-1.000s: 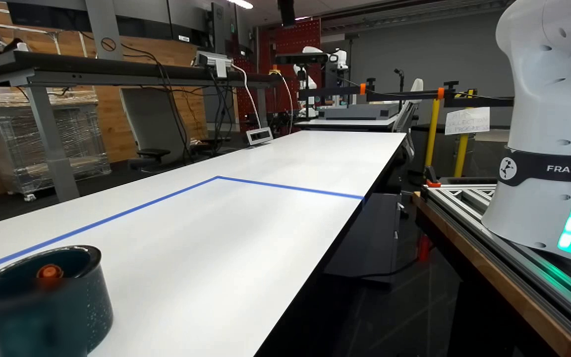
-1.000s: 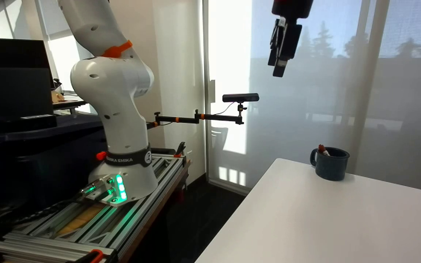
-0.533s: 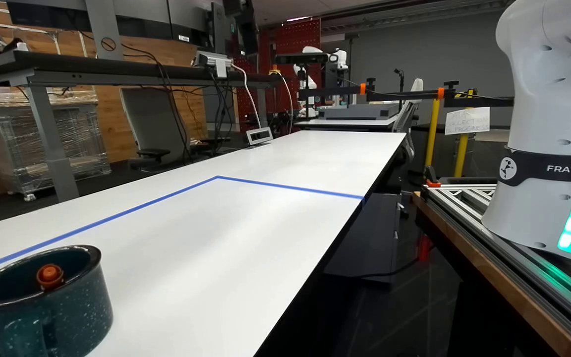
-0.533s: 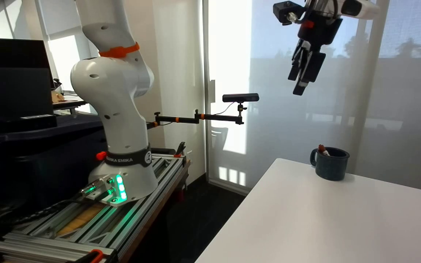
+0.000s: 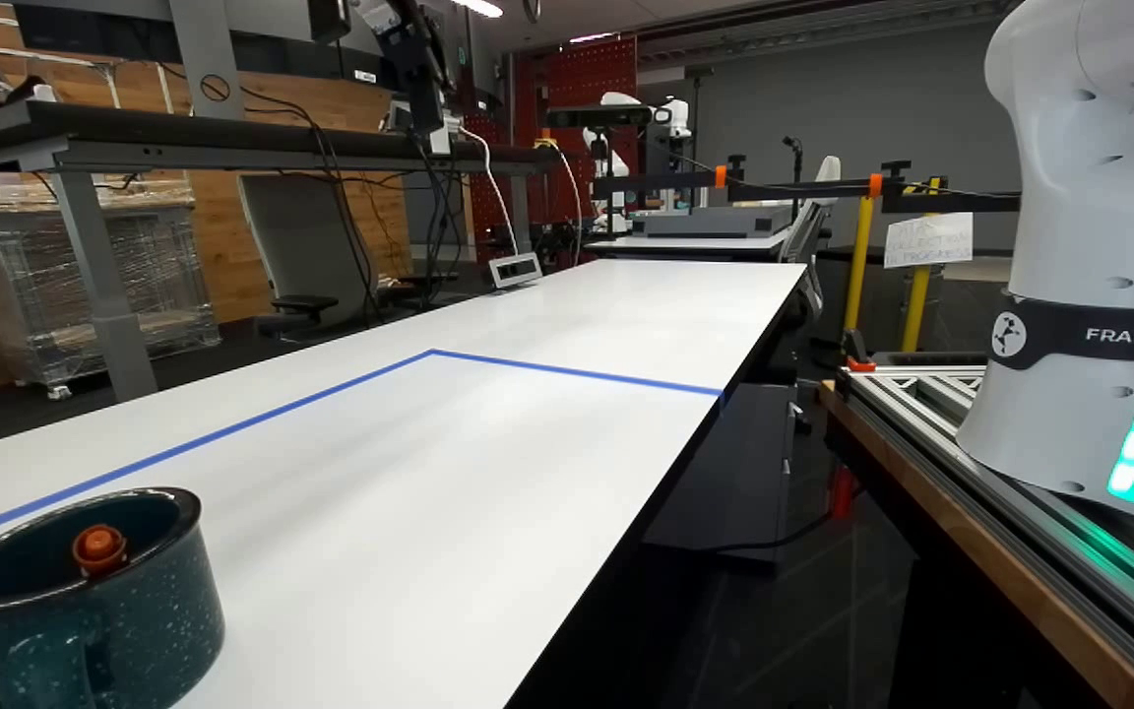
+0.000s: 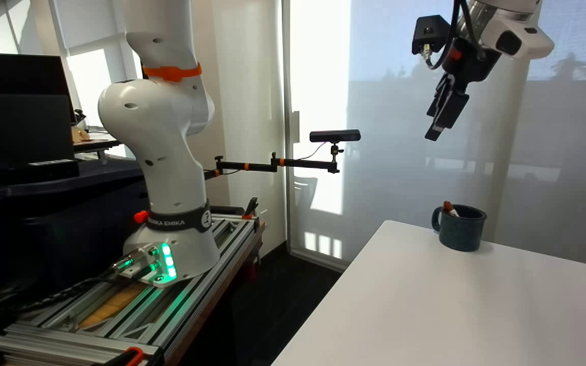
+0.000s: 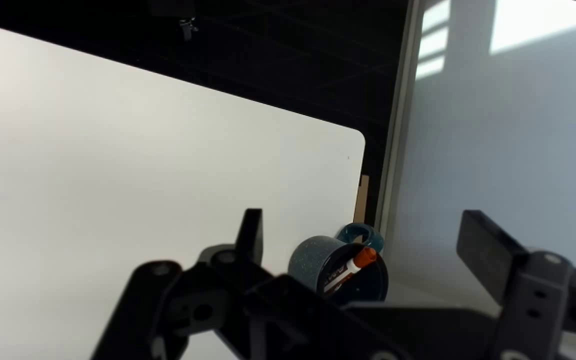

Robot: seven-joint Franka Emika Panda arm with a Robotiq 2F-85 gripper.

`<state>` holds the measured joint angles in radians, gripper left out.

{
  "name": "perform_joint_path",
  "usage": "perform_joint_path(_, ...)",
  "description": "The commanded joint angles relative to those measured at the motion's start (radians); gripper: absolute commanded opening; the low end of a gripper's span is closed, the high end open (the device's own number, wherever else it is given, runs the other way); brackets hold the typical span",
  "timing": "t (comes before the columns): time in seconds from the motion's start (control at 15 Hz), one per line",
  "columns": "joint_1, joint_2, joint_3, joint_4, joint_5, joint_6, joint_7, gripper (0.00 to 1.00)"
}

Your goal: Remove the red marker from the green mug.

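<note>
The green mug (image 5: 163,611) stands upright on the table in both exterior views; it also shows here (image 6: 461,236). The red marker (image 5: 99,547) leans inside it, its orange-red cap end (image 6: 448,207) sticking up at the rim near the handle. In the wrist view the marker (image 7: 350,270), with its whitish and dark red barrel, lies slanted in the dark mouth of the mug (image 7: 310,257). My gripper (image 7: 360,220) is open and empty, its fingers spread either side of the mug in that view. In an exterior view the gripper (image 6: 431,127) hangs well above the mug, apart from it.
The white table (image 6: 445,305) ends close beyond the mug, near a shaded glass wall (image 6: 552,152). Blue tape (image 5: 567,370) marks the tabletop. A camera (image 6: 334,135) on a bracket stands off the table edge. A dark raised desk (image 5: 183,138) runs behind the table.
My gripper has come down and across toward the mug, moving right in one exterior picture and left in the opposite one. The mug and marker have not moved.
</note>
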<state>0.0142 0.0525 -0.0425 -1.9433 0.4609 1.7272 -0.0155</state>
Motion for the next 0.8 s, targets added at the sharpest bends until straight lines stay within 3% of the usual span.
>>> perform_joint_path(0.0, -0.002, 0.062, 0.023, 0.050, 0.050, 0.017, 0.115, 1.00)
perform_joint_path(0.33, 0.005, 0.114, 0.043, 0.059, 0.061, 0.089, 0.283, 1.00)
perform_joint_path(0.73, 0.010, 0.174, 0.062, 0.073, 0.064, 0.136, 0.378, 1.00)
